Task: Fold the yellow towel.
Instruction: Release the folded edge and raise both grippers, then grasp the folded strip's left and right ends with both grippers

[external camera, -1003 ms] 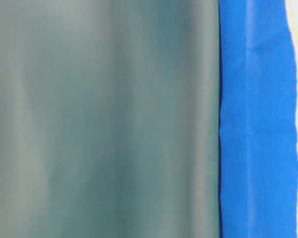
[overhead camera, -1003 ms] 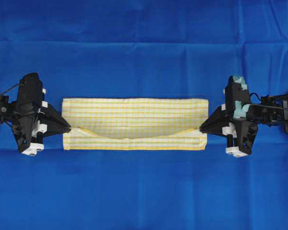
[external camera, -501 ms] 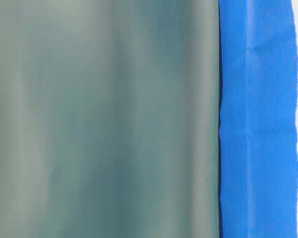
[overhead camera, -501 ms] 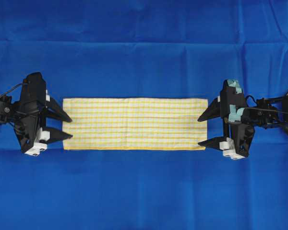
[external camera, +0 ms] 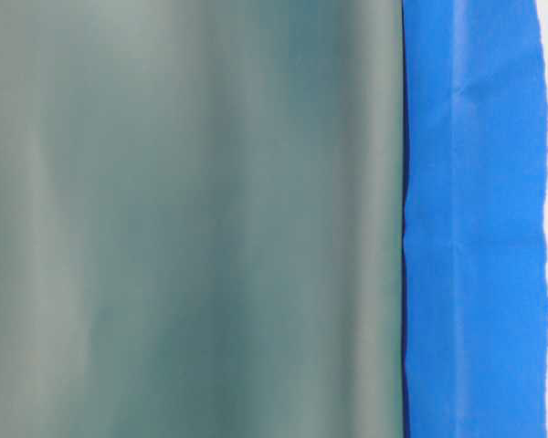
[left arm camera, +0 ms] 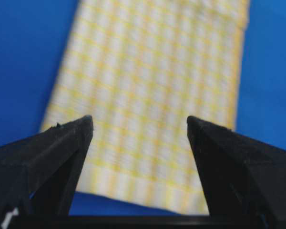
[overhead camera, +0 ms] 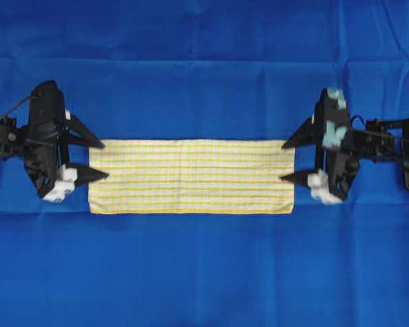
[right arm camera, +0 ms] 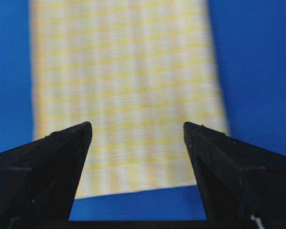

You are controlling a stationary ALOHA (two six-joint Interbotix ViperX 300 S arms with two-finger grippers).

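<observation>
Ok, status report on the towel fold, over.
Left gripper open, right gripper open, both empty at the short ends. Yellow towel flat, a long narrow strip on the blue sheet. Nothing on it.

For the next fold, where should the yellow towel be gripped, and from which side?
The yellow towel lies flat as a long strip on the blue sheet. Its short ends are probably the best hold: the open left gripper comes in from the left end, the open right gripper from the right, each pinching a corner or the end hem.
</observation>
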